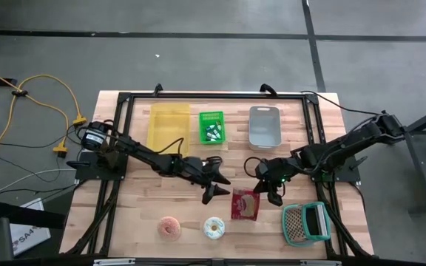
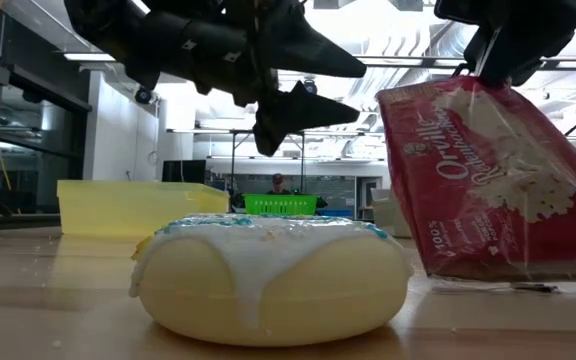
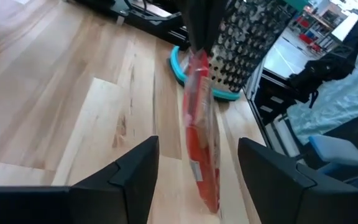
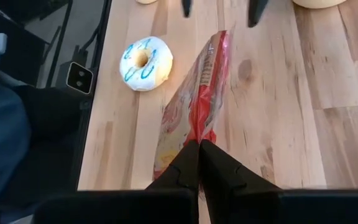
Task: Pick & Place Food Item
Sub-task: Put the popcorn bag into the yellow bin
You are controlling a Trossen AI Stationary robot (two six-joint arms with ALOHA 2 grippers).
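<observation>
A red popcorn bag (image 1: 245, 205) stands on edge at the table's near middle, with my right gripper (image 4: 199, 144) shut on its upper end. My left gripper (image 1: 219, 188) hovers open just left of the bag. In the left wrist view its two fingers (image 3: 135, 168) flank the bag's near end (image 3: 205, 180) without touching it. A white donut with blue icing (image 1: 214, 227) and a pink donut (image 1: 170, 227) lie flat near the front edge. The low view shows the white donut (image 2: 273, 275) up close, left of the bag (image 2: 488, 190). My right gripper pinches the bag's top edge (image 4: 201, 132) between its two shut fingers, coming from the table's right and slanting down. The bag hangs tilted below the fingers, and its lower edge (image 2: 488, 276) appears to rest on the table.
A teal-framed grater (image 1: 305, 224) lies at the near right, just right of the bag. A yellow bin (image 1: 169, 127), a green bin (image 1: 211, 127) and a grey bin (image 1: 265, 125) line the far side. Bare wood lies between the bins and the grippers.
</observation>
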